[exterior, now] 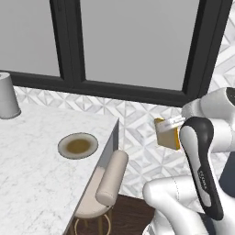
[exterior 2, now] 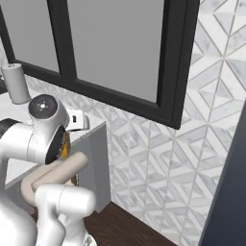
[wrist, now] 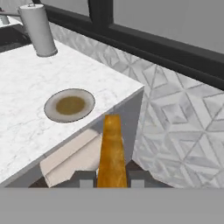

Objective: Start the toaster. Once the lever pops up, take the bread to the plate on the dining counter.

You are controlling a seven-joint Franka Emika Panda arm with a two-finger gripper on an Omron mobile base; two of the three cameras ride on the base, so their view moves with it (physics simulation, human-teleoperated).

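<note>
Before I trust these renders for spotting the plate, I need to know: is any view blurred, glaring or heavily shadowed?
Left base view: flat even light, the plate soft-edged but clear, no glare. Hand view: plate legible; the bread in the claw looms close and slightly soft. Right base view: the arm blocks the counter, no harsh shadows.

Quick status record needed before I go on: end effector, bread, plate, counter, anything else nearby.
end effector: shut on the bread, held off the counter's end
bread: upright slice gripped on edge, in the air, not yet over the plate
plate: flat on the dining counter, nothing on it
dining counter: white marble, plate near its end
grey cylinder: standing at the counter's far side
stool: tucked beside the counter's end
</note>
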